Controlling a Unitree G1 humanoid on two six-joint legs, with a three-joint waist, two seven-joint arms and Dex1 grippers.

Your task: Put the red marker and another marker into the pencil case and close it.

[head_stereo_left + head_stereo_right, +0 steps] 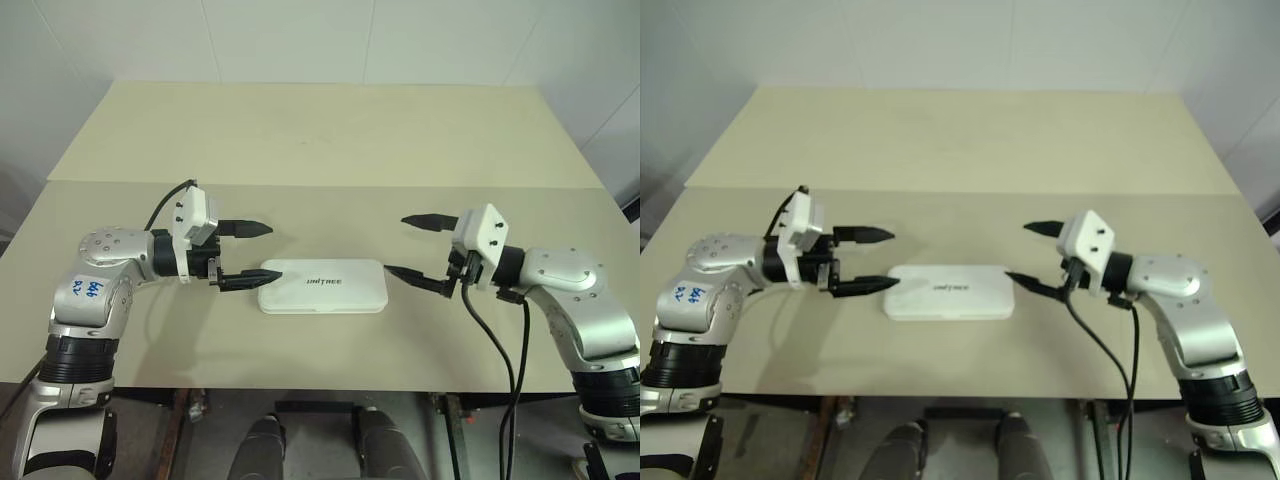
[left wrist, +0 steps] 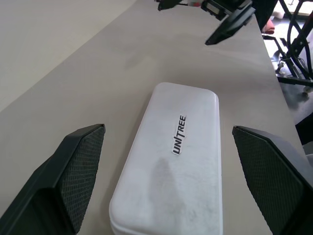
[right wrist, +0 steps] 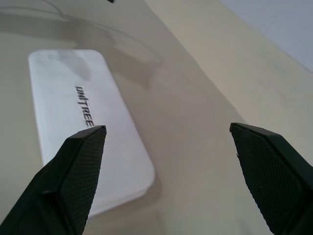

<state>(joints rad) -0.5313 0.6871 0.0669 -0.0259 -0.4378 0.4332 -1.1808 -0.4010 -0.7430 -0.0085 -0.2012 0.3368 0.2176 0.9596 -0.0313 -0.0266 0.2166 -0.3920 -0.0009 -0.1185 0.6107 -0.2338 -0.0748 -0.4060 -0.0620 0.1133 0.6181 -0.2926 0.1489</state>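
Right now your left gripper point(image 1: 258, 252) is spread wide and holds nothing. Its two black fingers point(image 2: 73, 171) point level toward the pencil case point(image 1: 322, 287) from the case's left end. One fingertip sits right at that end's far corner; contact can't be judged from the head views. The other finger hangs off the case's far side, apart from it. In the left wrist view the case lies between the two pads, clear of both. The forearm runs roughly level over the table point(image 1: 300, 140), wrist bent inward toward the case.

The pencil case lies flat on the table between the two grippers, lid down and closed, "UNITREE" lettering facing up. Long axis runs left to right. You won't see the red marker or the other marker in any view, so whether they're inside the closed case can't be told.

Your right gripper point(image 1: 413, 245) is also spread wide and empty. Its fingers point(image 3: 80, 171) point level toward the case's right end, mirroring the left. The nearer fingertip stops just beside that end with a small gap. The other finger sits well off the case's far side. In the right wrist view one pad overlaps the case's edge on screen, the second hangs over bare table. The right forearm is level too, wrist angled inward toward the case.
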